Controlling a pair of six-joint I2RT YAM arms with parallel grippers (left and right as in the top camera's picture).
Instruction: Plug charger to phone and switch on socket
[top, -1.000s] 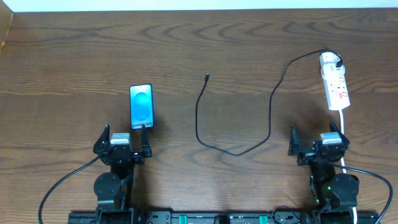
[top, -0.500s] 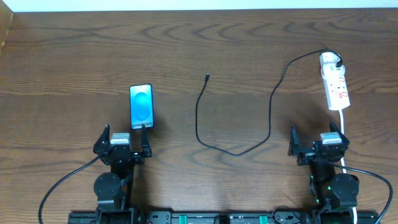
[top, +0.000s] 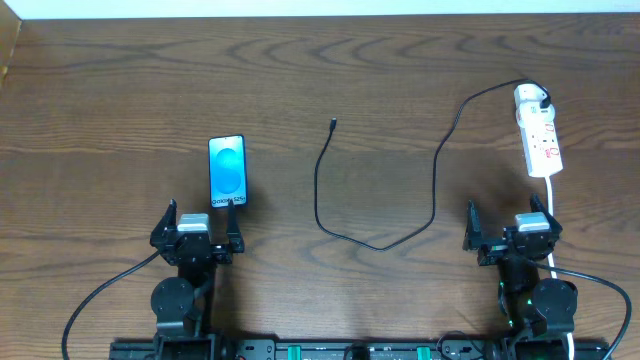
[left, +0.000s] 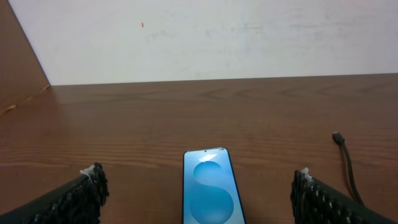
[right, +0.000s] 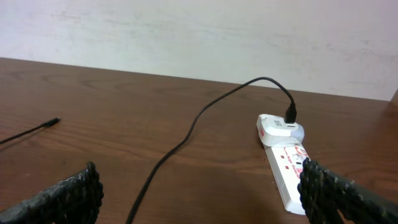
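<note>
- Phone (top: 227, 171) lies flat straight ahead of the left end effector (top: 203, 212), just past its fingertips. Its screen is up and lit, and its long axis points away along the reach.
- Both end effectors are spread wide and empty; the right end effector (top: 505, 212) is well apart from the phone.
- The charger (top: 317, 190) has its small tip (top: 332, 124) ahead of and to the right of the left end effector, beyond the phone's far end. The tip sits between the two arms, somewhat nearer the left.
- From the tip the cable loops back toward the arms, then runs out to the socket (top: 540, 140), where its other end is seated at the far end.
- The socket lies ahead of the right end effector, slightly to its right, with its long axis nearly along the reach. Its white cord (top: 553, 205) trails back past that end effector's right finger.
- My judgement: the tip is likely the left arm's pick and the switch the right arm's press.
- The counter (top: 120, 100) is bare wood grain, with open room around the phone and the tip.
</note>
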